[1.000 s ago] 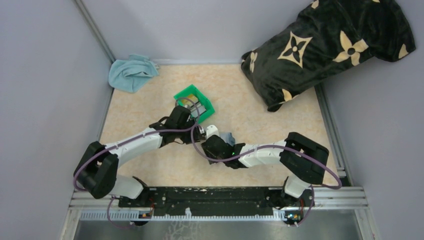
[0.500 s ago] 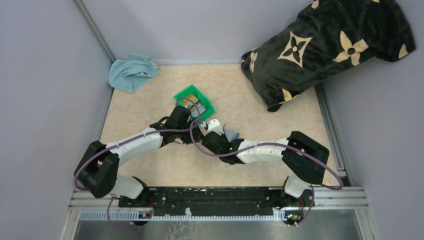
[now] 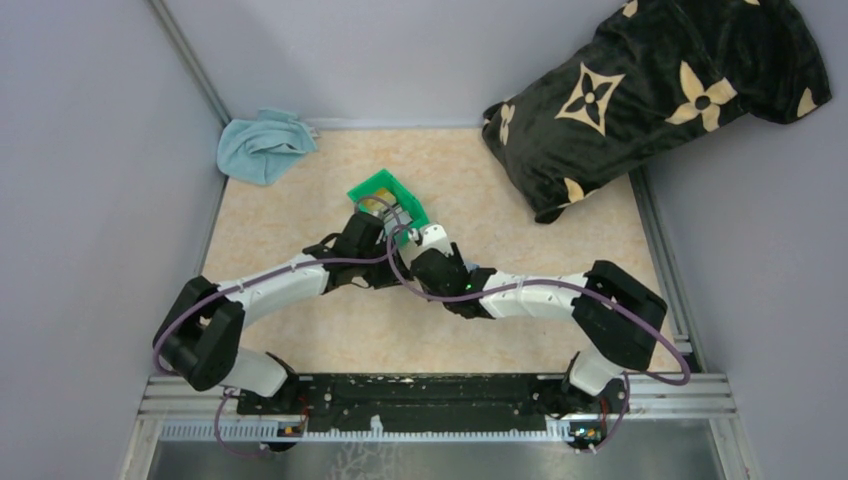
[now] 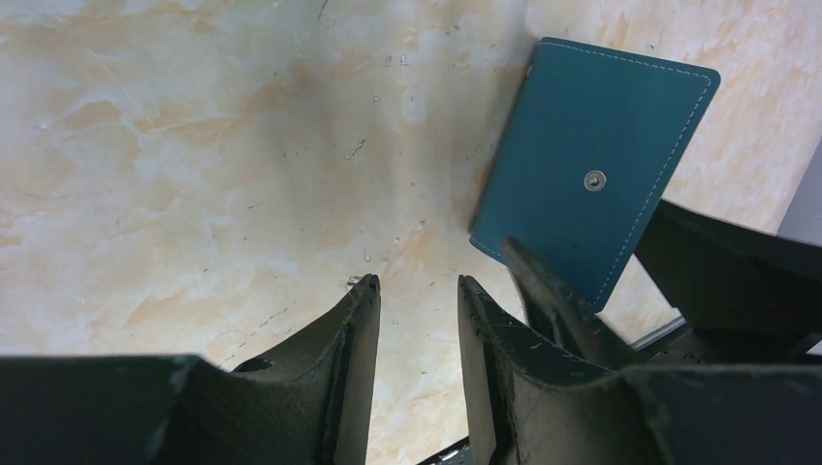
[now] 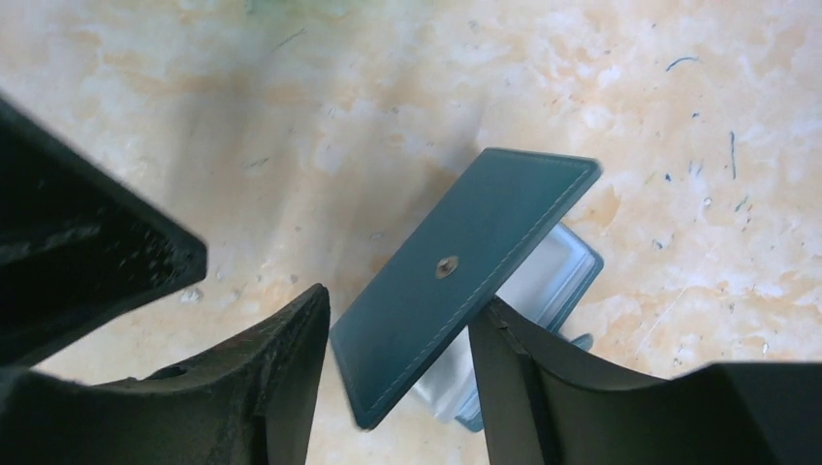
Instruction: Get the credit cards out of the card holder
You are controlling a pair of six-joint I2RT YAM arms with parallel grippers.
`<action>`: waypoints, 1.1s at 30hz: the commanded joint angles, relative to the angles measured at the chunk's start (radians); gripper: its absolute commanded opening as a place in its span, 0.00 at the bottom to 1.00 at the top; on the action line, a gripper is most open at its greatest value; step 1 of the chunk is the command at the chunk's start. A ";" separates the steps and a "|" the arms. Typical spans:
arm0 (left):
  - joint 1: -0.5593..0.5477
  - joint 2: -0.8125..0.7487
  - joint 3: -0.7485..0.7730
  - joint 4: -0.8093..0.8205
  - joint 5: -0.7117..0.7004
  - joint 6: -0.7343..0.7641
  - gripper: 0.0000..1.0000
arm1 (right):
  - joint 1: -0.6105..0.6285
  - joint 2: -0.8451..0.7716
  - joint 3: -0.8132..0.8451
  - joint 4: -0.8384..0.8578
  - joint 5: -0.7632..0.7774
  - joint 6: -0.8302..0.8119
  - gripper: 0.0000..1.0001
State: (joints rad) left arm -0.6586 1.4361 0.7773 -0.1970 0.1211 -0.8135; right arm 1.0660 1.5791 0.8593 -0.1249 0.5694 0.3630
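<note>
Teal-blue card holder (image 5: 456, 281) lies on the marbled tabletop (image 4: 194, 145), one flap tilted up between my right fingers (image 5: 291, 368); I cannot tell whether they pinch it. My left fingers (image 4: 349, 349) hang just beside it, parted, grasping nothing.

One teal card holder (image 4: 582, 213), one green bin (image 3: 388, 200), one light-blue cloth (image 3: 262, 145), one black flower-patterned pillow (image 3: 660, 90), two tools: left tool (image 4: 417, 286), right tool (image 5: 399, 302).
</note>
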 commanded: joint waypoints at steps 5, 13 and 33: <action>0.000 0.024 0.003 0.024 0.018 0.027 0.42 | -0.066 0.051 0.112 0.046 -0.017 -0.011 0.30; 0.000 0.024 0.001 0.026 0.017 0.035 0.43 | -0.064 0.064 0.205 -0.049 -0.001 -0.099 0.00; 0.007 0.086 -0.012 0.030 -0.038 0.045 0.45 | 0.051 0.133 0.188 -0.002 -0.127 -0.021 0.48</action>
State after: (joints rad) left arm -0.6537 1.4963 0.7620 -0.1780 0.1120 -0.7921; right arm 1.0664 1.7172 1.0355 -0.1841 0.4778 0.3382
